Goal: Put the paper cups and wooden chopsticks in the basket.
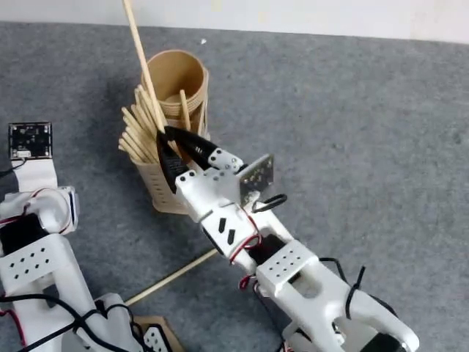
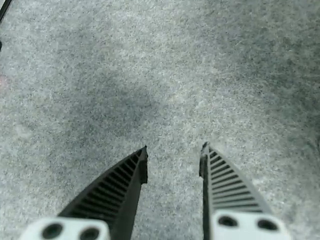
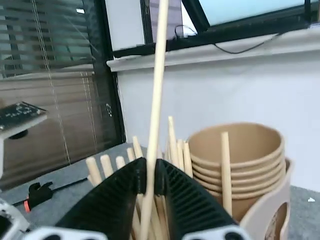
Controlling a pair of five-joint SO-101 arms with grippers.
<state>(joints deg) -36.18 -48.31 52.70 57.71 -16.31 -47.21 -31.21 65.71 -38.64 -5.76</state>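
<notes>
High view: a cream basket [image 1: 163, 192] stands on the grey desk [image 1: 352, 110]. A stack of paper cups [image 1: 176, 73] sits in its far end and a bundle of wooden chopsticks [image 1: 139, 139] leans out of its near end. One more stick [image 1: 185, 110] stands just in front of the cups. The right claw [image 1: 165, 139] is over the bundle, pinched tight on a single chopstick [image 1: 143, 66] that rises steeply past the cups. A loose chopstick [image 1: 172, 277] lies flat on the desk near the arms' bases, well apart from the basket. The left arm [image 1: 37, 249] sits back at the near left side.

Left wrist view: the left claw [image 2: 174, 150] hangs over bare desk, its fingers spread with a clear gap and nothing between them.

Right wrist view: the right claw's two ribbed fingers press together on the lower part of the upright chopstick. The bundle is just behind them and the cups sit beside it inside the basket wall.
</notes>
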